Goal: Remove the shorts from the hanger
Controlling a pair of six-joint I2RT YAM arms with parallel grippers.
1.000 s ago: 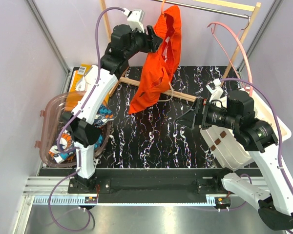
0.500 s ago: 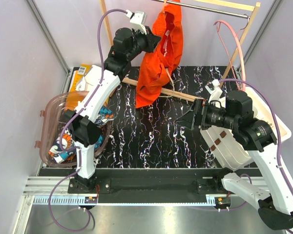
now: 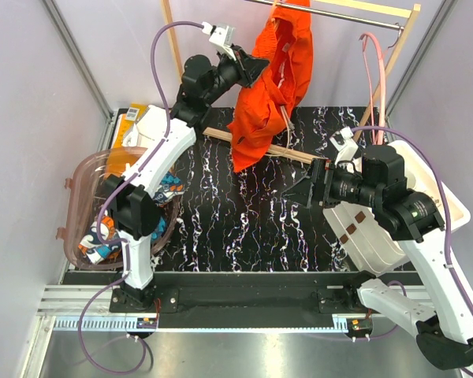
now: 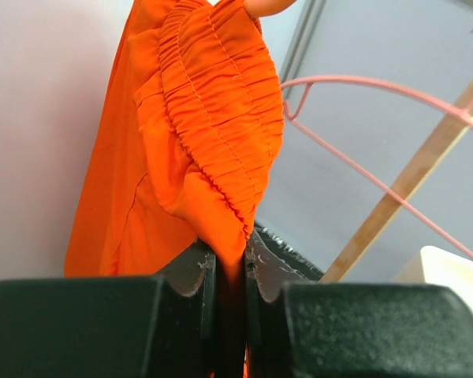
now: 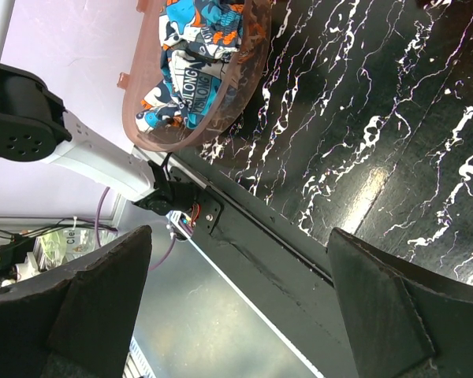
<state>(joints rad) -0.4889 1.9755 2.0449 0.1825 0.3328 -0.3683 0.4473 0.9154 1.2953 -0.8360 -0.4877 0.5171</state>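
The plain orange shorts (image 3: 272, 87) hang from the top rail (image 3: 339, 16), bunched and slanting down to the left. My left gripper (image 3: 260, 69) is raised beside them and shut on a fold of their gathered waistband; the left wrist view shows the orange cloth (image 4: 197, 142) pinched between the jaws of that gripper (image 4: 229, 260). An empty pink hanger (image 3: 374, 71) dangles at the right end of the rail, and the left wrist view shows this hanger (image 4: 363, 87) too. The patterned shorts (image 5: 193, 55) lie in the basket. My right gripper (image 3: 306, 193) hovers open over the table, holding nothing.
A clear pinkish basket (image 3: 75, 189) sits at the table's left edge. The wooden rack's low crossbar (image 3: 299, 156) runs across the black marbled table (image 3: 244, 220). A white tray (image 3: 449, 205) lies under the right arm. Walls enclose the back and sides.
My left gripper closed on the orange waistband and moved up and right, swinging the shorts rightward. The pink hanger swung to the right and now hangs straighter. The right arm barely moved.
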